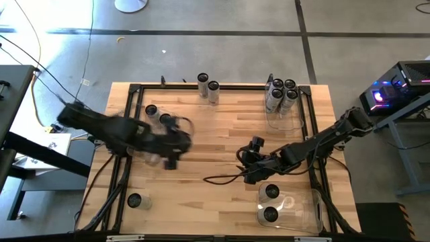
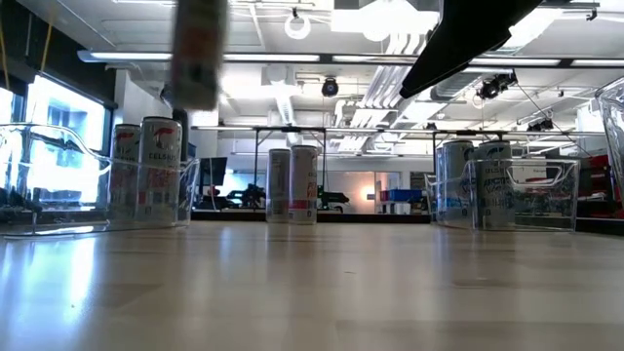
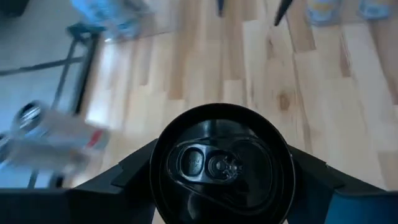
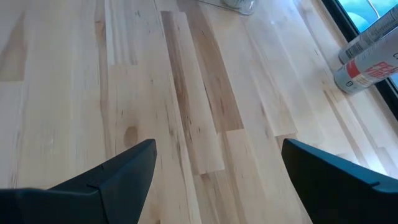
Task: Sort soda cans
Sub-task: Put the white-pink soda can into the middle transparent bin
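Grasping one soda can (image 3: 221, 167), left gripper (image 3: 221, 186) hovers; right gripper (image 4: 214, 180) gapes empty.

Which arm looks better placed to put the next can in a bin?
Left. Its gripper already holds a soda can lifted off the table; the right gripper is open and empty.

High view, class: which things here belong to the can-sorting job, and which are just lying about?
Part of the job:
- soda cans, standing loose on the table and in the bins
- one can held in the left gripper
- clear bins
- right gripper, open and empty over bare wood

Just lying about:
- black cable on the table
- lit box beside the table
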### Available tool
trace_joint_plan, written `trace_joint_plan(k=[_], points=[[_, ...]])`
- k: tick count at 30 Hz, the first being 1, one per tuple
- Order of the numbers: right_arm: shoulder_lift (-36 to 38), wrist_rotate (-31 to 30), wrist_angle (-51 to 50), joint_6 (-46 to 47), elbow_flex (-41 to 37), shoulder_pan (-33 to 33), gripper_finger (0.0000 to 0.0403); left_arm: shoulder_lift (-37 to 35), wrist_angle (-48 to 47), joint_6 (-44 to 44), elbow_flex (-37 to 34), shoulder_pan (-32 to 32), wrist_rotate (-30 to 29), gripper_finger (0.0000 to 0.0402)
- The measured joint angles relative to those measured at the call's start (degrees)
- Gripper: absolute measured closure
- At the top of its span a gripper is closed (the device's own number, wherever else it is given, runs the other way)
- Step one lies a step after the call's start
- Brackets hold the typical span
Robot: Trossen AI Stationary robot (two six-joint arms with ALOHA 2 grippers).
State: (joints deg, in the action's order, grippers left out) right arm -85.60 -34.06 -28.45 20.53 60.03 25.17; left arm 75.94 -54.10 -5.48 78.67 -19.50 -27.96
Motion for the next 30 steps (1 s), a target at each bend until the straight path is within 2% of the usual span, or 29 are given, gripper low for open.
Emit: trace_joint_plan(k=[3,6,9,15,21,30], points=[[0.0,0.0,0.1,0.0,0.0,0.0,0.0059,-7.2,-8.2,-8.5,1.5,-2.0,-3.3,0.0158],[0.0,0.0,0.3,-0.3,0.0,0.0,0.0059,-14.6,-13.8,-15.5,-1.9,-3.6,-6.4,0.0158],[0.0,-0.4,0.3,-1.7,0.0,0.0,0.0059,-21.9,-12.9,-19.7,-7.6,-4.6,-8.6,0.0158],[0.0,-0.4,-1.4,-2.6,0.0,0.0,0.0059,-33.8,-9.4,-23.6,-21.3,-4.7,-9.0,0.0158],[0.0,-0.3,-1.1,-2.6,0.0,0.0,0.0059,-40.9,-9.1,-26.6,-29.6,-4.2,-9.3,0.0158],[0.0,-0.3,-0.6,-2.6,0.0,-0.1,0.0059,-43.4,-9.1,-27.5,-35.4,-1.8,-9.2,0.0158]])
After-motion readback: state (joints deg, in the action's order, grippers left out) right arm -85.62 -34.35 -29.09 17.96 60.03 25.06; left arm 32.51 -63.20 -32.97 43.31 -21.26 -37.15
